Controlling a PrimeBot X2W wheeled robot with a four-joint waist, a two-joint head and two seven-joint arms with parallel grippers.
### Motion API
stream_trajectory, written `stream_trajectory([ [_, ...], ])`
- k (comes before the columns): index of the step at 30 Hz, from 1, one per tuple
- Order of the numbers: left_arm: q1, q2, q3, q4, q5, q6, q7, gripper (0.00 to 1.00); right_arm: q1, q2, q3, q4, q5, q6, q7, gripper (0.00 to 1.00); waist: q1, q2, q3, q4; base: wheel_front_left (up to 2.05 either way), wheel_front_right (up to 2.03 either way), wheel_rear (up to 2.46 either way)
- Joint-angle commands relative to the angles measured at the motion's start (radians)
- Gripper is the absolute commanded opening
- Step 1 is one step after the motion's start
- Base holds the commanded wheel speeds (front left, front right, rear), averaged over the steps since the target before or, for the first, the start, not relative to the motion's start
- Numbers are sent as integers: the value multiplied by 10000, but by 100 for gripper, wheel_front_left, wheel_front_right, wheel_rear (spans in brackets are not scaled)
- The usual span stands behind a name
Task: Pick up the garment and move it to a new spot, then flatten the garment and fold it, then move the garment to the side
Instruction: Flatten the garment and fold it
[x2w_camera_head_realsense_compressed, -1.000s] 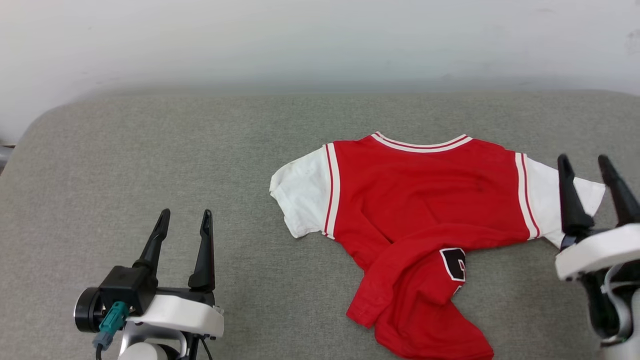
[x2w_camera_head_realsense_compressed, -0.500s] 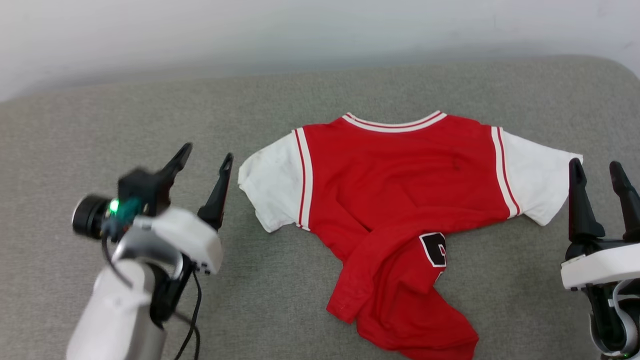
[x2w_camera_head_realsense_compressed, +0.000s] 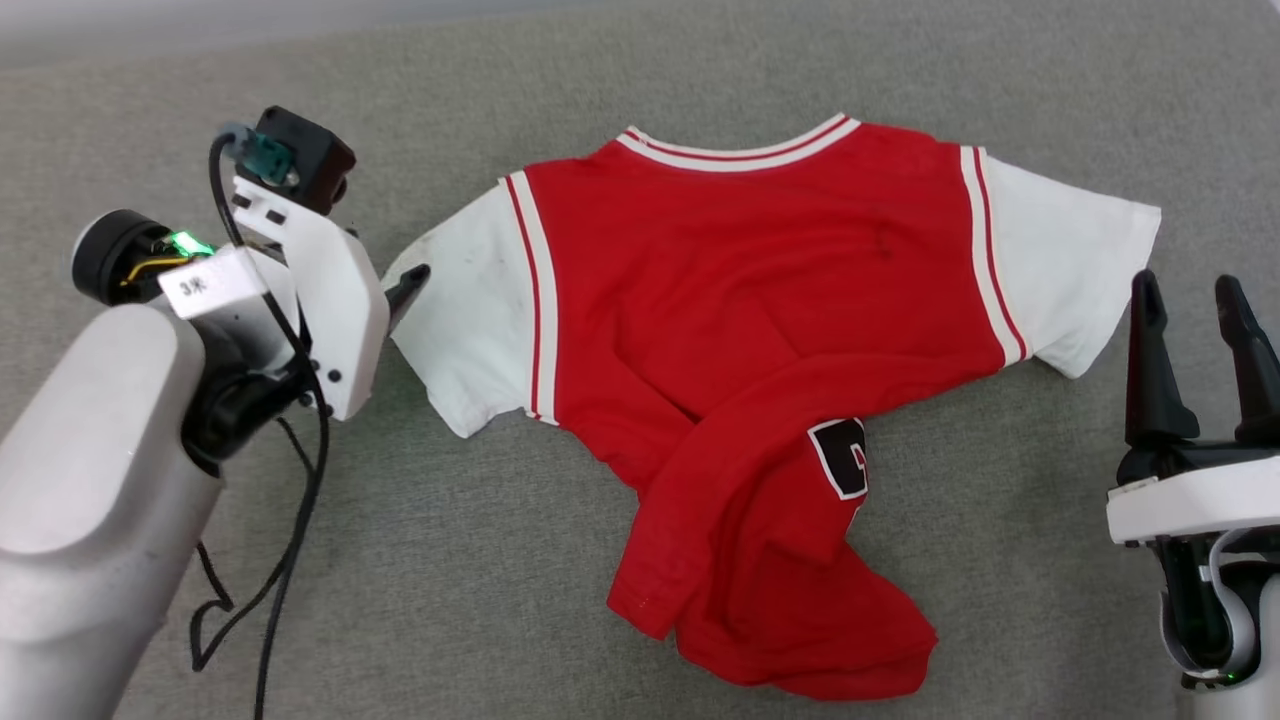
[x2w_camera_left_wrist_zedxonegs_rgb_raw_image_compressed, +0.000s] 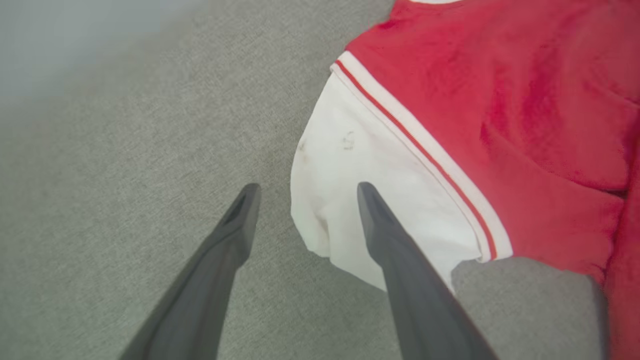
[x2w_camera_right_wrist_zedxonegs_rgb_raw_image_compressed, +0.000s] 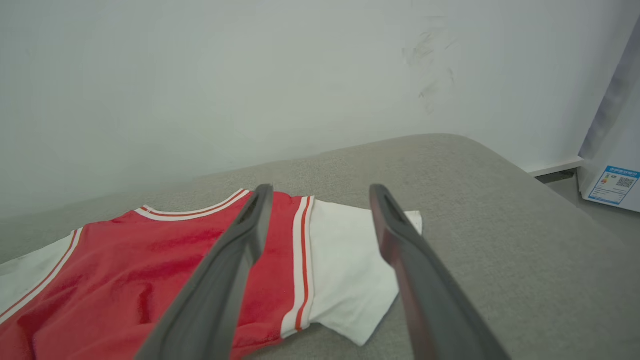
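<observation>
The garment (x2w_camera_head_realsense_compressed: 760, 300) lies on the grey cushion, a red jersey with white sleeves, collar toward the far side. Its lower part is bunched and folded over, and a dark print (x2w_camera_head_realsense_compressed: 845, 455) shows there. My left gripper (x2w_camera_left_wrist_zedxonegs_rgb_raw_image_compressed: 307, 187) hovers open at the left sleeve (x2w_camera_left_wrist_zedxonegs_rgb_raw_image_compressed: 360, 165). One finger is over the sleeve's edge and the other over bare cushion. In the head view a single left fingertip (x2w_camera_head_realsense_compressed: 412, 278) pokes out beside that sleeve. My right gripper (x2w_camera_head_realsense_compressed: 1184, 280) stands open just right of the right sleeve (x2w_camera_head_realsense_compressed: 1070, 270), holding nothing, as the right wrist view confirms for the right gripper (x2w_camera_right_wrist_zedxonegs_rgb_raw_image_compressed: 321, 188).
A grey fabric cushion (x2w_camera_head_realsense_compressed: 500, 600) carries everything, and its rounded right end (x2w_camera_right_wrist_zedxonegs_rgb_raw_image_compressed: 525, 200) drops off. A pale wall (x2w_camera_right_wrist_zedxonegs_rgb_raw_image_compressed: 200, 75) runs along the back. A white appliance (x2w_camera_right_wrist_zedxonegs_rgb_raw_image_compressed: 610, 165) stands on the floor past the right end. A black cable (x2w_camera_head_realsense_compressed: 290, 560) dangles from my left arm.
The head camera has tilted down, shifting the whole picture. My left arm has swung forward and right, up to the left sleeve. The right gripper has moved down a little, and the garment lies as before.
</observation>
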Motion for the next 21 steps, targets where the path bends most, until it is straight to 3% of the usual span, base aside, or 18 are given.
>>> stream_trajectory([
  [1, -198, 159, -119, 163, -217, 9, 220, 100, -212, 105, 20, 68, -40, -8, -86, 100, -1, 0, 331, -202, 0, 0, 0],
  [5, -589, 595, -627, 616, -592, 9, 909, 100, -306, 141, 10, 233, -23, -8, -214, 100, -1, 0, 523, -278, 0, 0, 0],
  [8, -751, 816, -891, 870, -556, 8, 810, 100, -388, 173, 37, 313, -15, -8, -289, 100, -1, 0, 629, -316, 0, 0, 0],
  [21, -584, 834, -2076, 1397, -1555, -5, 656, 100, -558, 249, 34, 526, -15, -8, -304, 100, -1, 0, 967, -361, 0, 0, 0],
])
